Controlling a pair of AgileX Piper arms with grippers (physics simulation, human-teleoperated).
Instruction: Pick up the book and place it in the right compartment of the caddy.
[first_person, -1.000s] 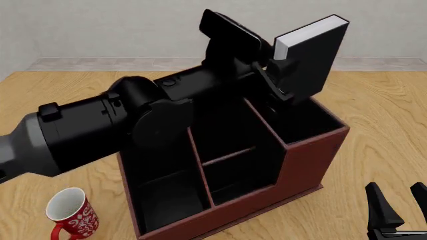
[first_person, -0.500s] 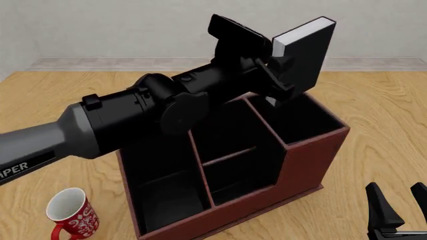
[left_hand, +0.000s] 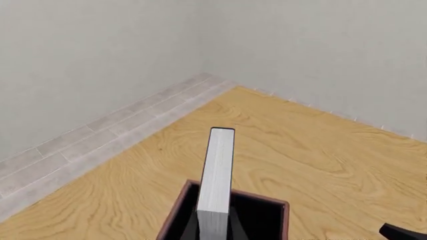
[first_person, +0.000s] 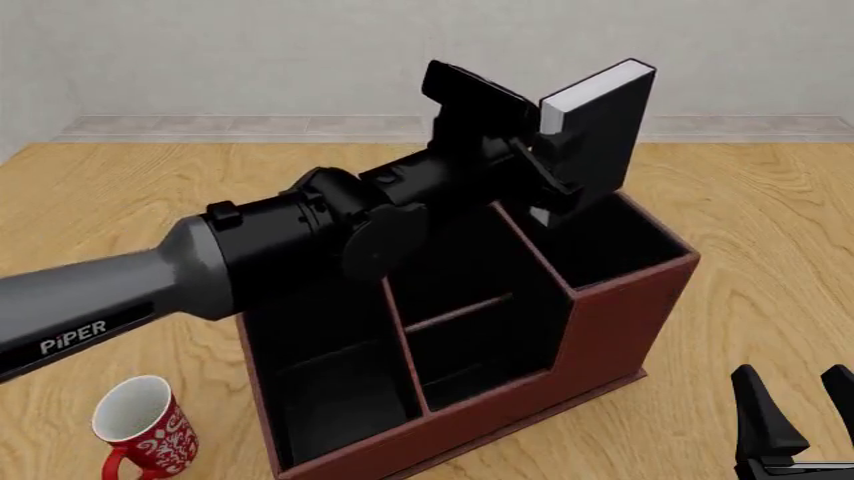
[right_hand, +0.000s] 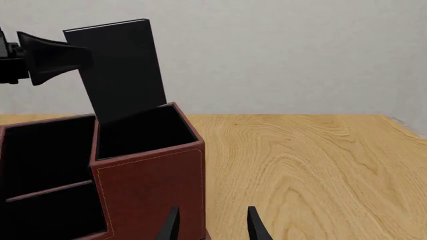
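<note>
Placement step: left gripper (first_person: 550, 172), fingers clamped on the upright book (first_person: 603, 125), holds it above the caddy's (first_person: 607, 320) right compartment (first_person: 601, 235) at 1 o'clock; next, lower it straight in and release, while the right gripper (right_hand: 210, 222) idles part-open and empty.

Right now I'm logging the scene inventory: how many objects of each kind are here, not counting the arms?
Book: 1
Caddy: 1
Mug: 1
Total: 3
</note>
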